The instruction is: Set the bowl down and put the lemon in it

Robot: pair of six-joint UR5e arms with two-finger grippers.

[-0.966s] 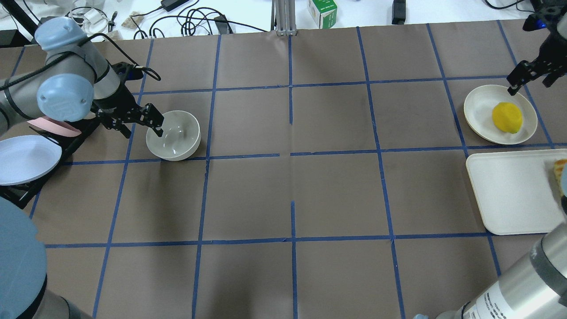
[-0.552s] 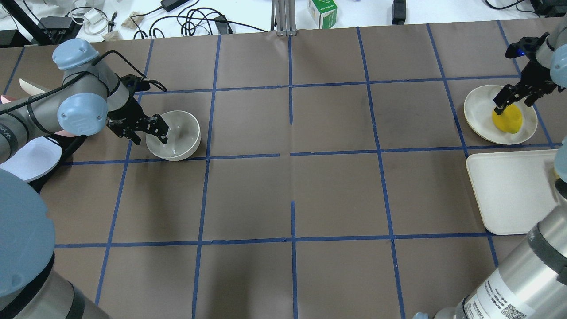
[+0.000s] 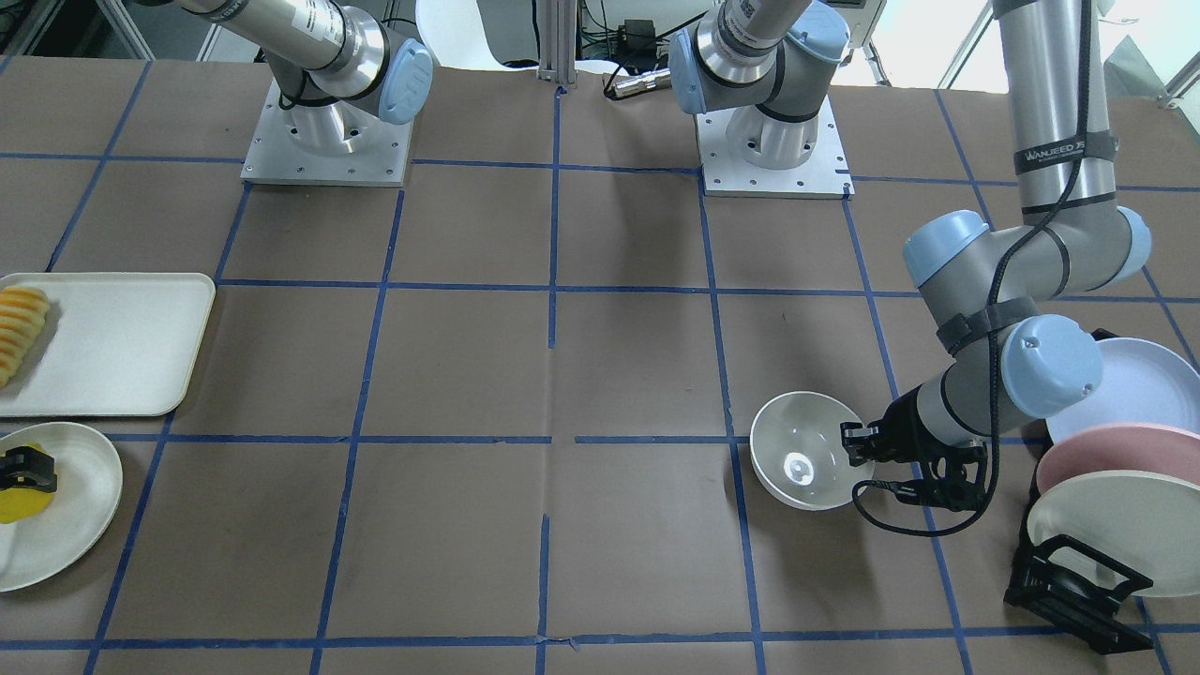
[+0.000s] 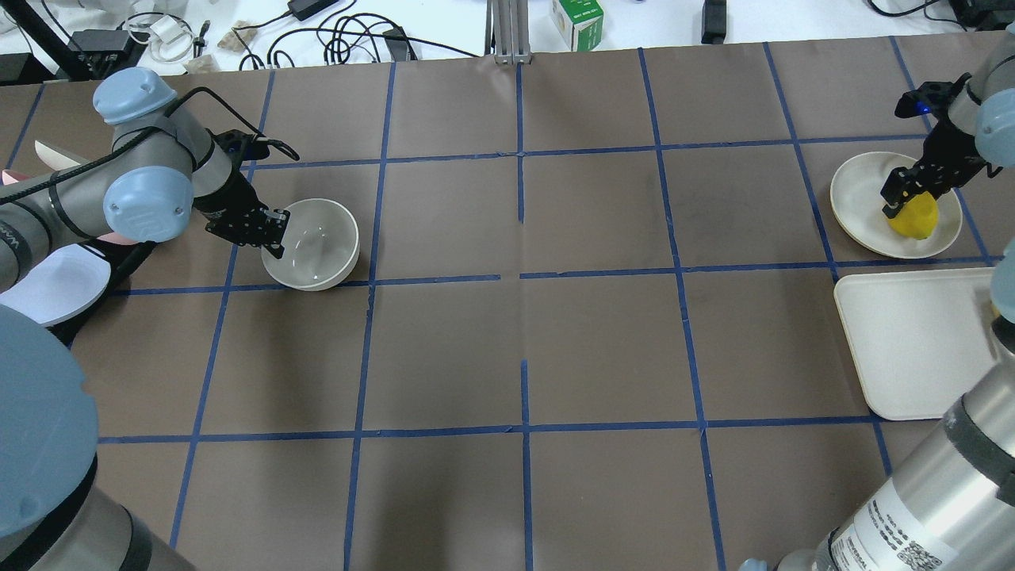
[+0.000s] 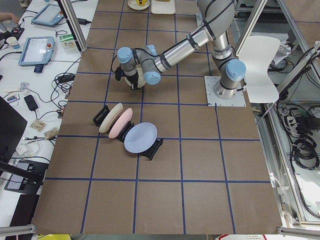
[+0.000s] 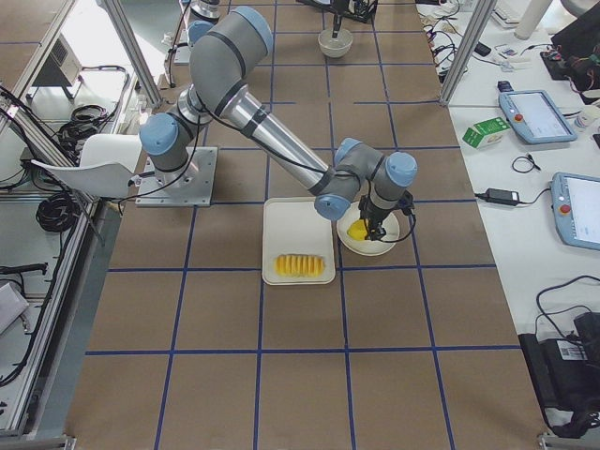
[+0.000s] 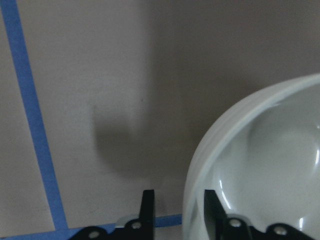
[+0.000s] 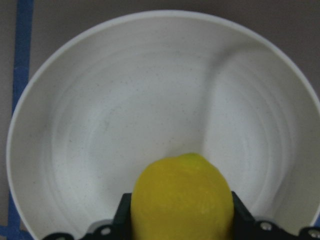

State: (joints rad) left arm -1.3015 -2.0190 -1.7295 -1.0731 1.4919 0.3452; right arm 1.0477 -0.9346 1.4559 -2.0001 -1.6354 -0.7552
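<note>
From across the table, the bowl [image 3: 783, 417] sits right side up on the brown table [image 3: 562, 375], next to the racked plates [image 3: 1116, 450]. The left gripper [image 3: 851, 446] is at the bowl's edge on the side by the rack. Far off at the other end, the lemon [image 3: 13, 510] lies on a flat plate [image 3: 70, 506], and the right gripper [image 3: 23, 469] is on top of it. A tray [image 3: 122, 347] with a ridged bread roll is just beside that plate. From above, the bowl [image 4: 321, 250] and the lemon [image 4: 918, 220] are well apart, at opposite ends of the table. The left gripper [image 4: 274, 238] is on the bowl's edge, and the right gripper [image 4: 900, 197] is down on the lemon. From the left end, the near arm bends low over the table past the racked plates [image 5: 125, 131], but it hides the bowl too much to tell how the hand is. From the right end, the lemon [image 6: 355, 231] sits on the plate [image 6: 375, 247] under the near arm. The left wrist camera shows one finger [image 7: 147, 207] outside the bowl [image 7: 265, 160] and one inside, set narrow, with a small gap left at the outer wall. The right wrist camera shows the lemon [image 8: 182, 195] hugged on both sides by the fingers, over the plate [image 8: 125, 100].
</note>
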